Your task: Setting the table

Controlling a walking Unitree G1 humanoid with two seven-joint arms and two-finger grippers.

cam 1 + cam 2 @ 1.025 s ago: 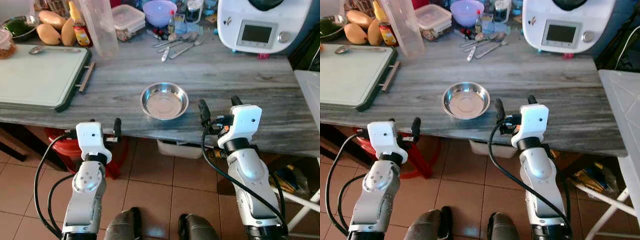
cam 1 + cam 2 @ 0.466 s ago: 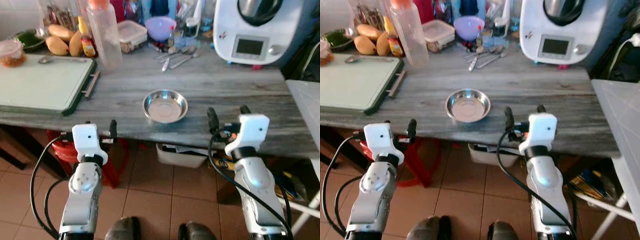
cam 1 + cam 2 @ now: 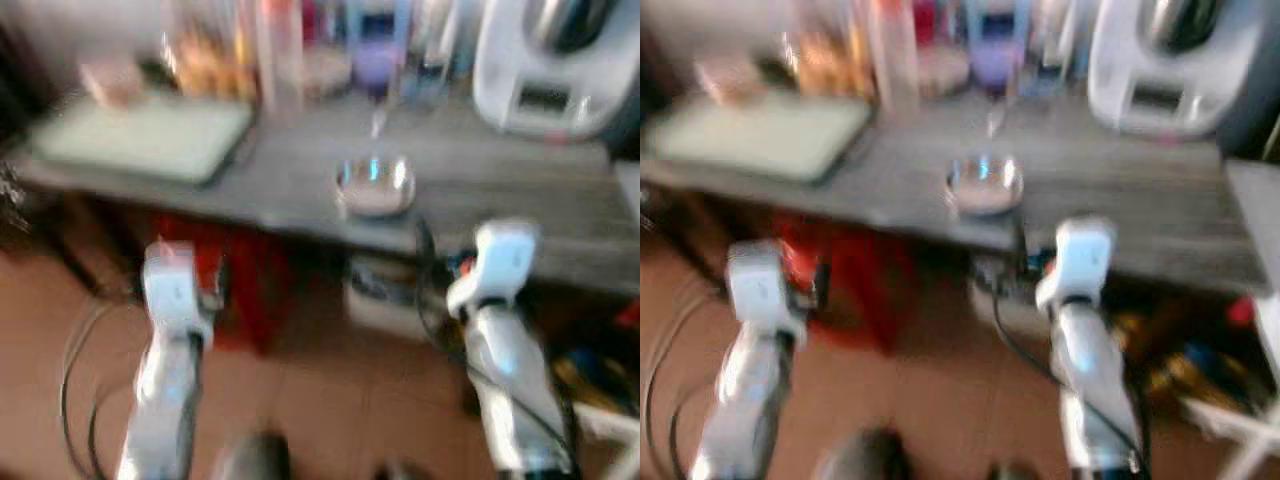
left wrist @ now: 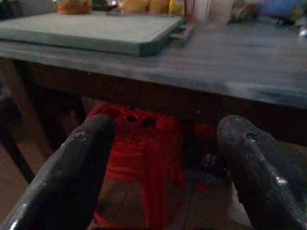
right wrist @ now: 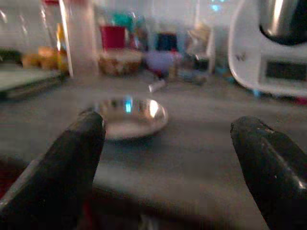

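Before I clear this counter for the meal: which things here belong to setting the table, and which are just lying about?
For the job:
steel bowl
spoon
right gripper, open, facing the bowl
left gripper, open, in front of the counter edge

Lying about:
green cutting board
white kitchen machine
tall plastic jug
purple bowl
red stool

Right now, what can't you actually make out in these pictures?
- Jars and bottles at the back of the table: smeared by motion blur in both eye views.
- The white appliance's top: cut off by the right wrist view's edge.
- The steel bowl's left rim: hidden behind a finger of the right hand.
- The red stool: dim under the table, between the left hand's fingers.
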